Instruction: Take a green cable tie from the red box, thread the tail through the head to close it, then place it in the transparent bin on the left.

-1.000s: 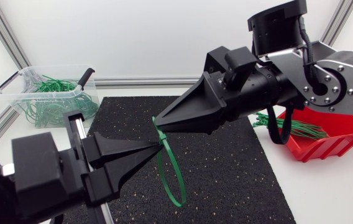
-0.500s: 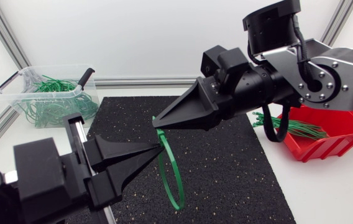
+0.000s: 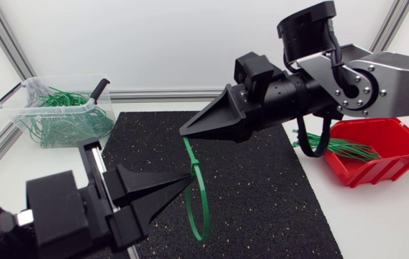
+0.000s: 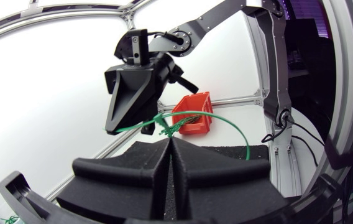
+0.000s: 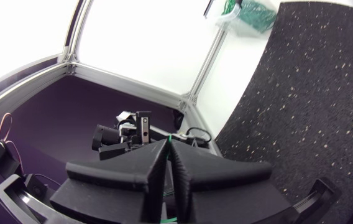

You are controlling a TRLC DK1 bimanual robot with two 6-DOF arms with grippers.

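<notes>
A green cable tie (image 3: 206, 208) hangs as a closed loop above the black mat (image 3: 276, 194). My left gripper (image 3: 190, 181) is shut on it near its head, at the top of the loop. The tie's tail runs up to my right gripper (image 3: 183, 133), which is shut on it just above. In the left wrist view the left gripper (image 4: 168, 138) pinches the cable tie (image 4: 226, 119), and the right gripper (image 4: 115, 127) grips the tail ahead of it. Green shows between the right gripper's tips (image 5: 169, 144). The red box (image 3: 399, 155) stands at the right, the transparent bin (image 3: 24, 108) at the back left.
The transparent bin holds several looped green ties, and its black-handled lid clips stand up. More straight ties lie in the red box (image 4: 192, 115). An aluminium frame rail (image 3: 161, 94) runs along the back of the table.
The two grippers have drawn apart: the right one moved a little with the tail, the left one sank slightly. The loop under them has narrowed.
</notes>
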